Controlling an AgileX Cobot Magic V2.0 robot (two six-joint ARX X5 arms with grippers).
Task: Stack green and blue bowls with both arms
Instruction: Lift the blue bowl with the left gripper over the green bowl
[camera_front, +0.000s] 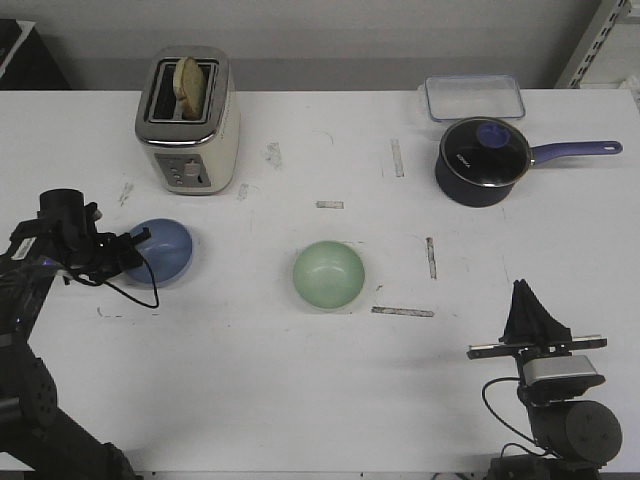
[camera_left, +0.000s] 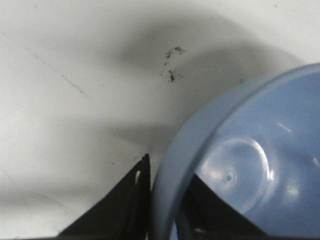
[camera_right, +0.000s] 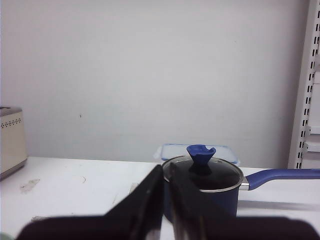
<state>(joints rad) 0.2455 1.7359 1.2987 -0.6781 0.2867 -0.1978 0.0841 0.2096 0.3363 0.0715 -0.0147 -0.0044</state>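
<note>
**L pincer on blue bowl rim**

Worktop (camera_front: 300, 400): green bowl (camera_front: 328, 275) at centre, untouched. Blue bowl (camera_front: 160, 250) at left w/ rim clamped in L pincer (camera_left: 165, 210). R pincer (camera_right: 166, 200) fingers together, empty, raised near front-right edge.

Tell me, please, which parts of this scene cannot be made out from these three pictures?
- Blue bowl: the left gripper covers its near-left rim in the front view; the left wrist view cuts off most of it.
- Whether the fingers actually pinch the rim: unclear.
- Green bowl: absent from the left wrist view; only a sliver shows in the right one.
- Saucepan: the right gripper hides its left side in the right wrist view.
- Toaster: cut off by that view's edge.
</note>
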